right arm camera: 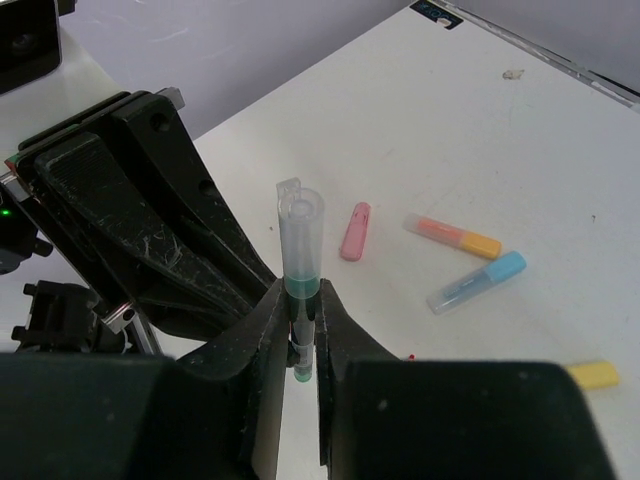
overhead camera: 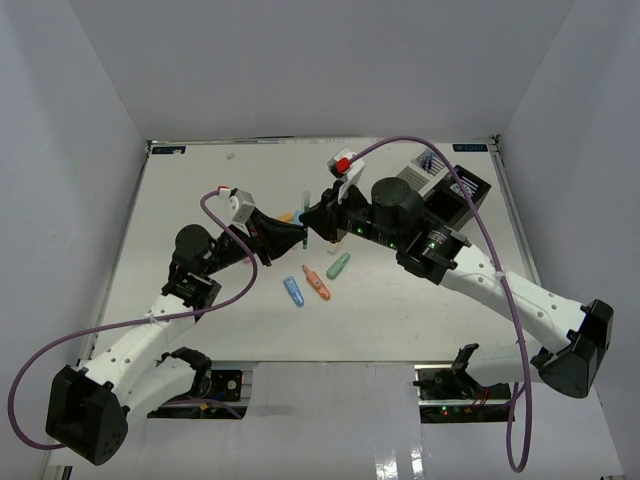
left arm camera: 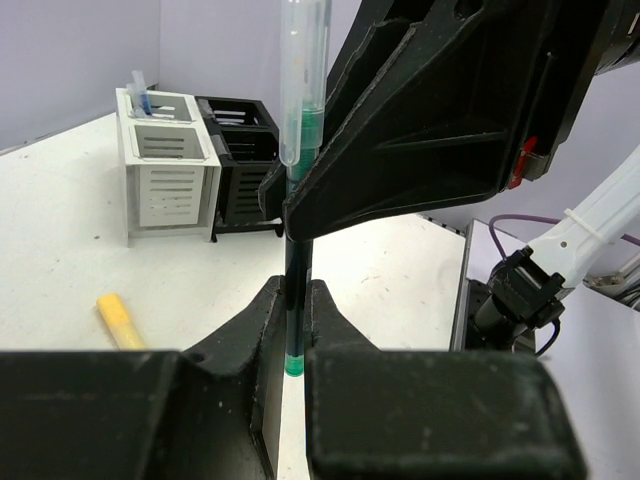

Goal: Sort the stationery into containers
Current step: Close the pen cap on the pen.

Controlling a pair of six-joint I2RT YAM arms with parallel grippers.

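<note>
The left gripper [left arm camera: 293,312] is closed to a narrow slit. Its two fingers press on the dark lower barrel of a pen [left arm camera: 303,80], just above a green band near the pen's bottom end. The right gripper [right arm camera: 303,325] is drawn in to the same width and clamps the same pen higher up, right under the green collar of its clear cap. The pen stands upright between the two, off the table [overhead camera: 380,320], and the clear cap rises free above both sets of fingers. In the top view the grippers meet nose to nose at the pen, the left one from the pen's left and the right one from its right.

On the table on the near side of the pen lie a green marker [overhead camera: 338,265], an orange marker [overhead camera: 317,283] and a blue marker [overhead camera: 293,291], close together but apart. In the right wrist view a pink marker [right arm camera: 355,231] lies just past the pen. In the left wrist view a yellow marker [left arm camera: 122,320] lies to the pen's left. Further from the pen, toward the table's far right corner, a white organiser [left arm camera: 170,185] and a black organiser [left arm camera: 240,165] stand side by side. A few upright items stick out of the white one, too small to tell apart.
</note>
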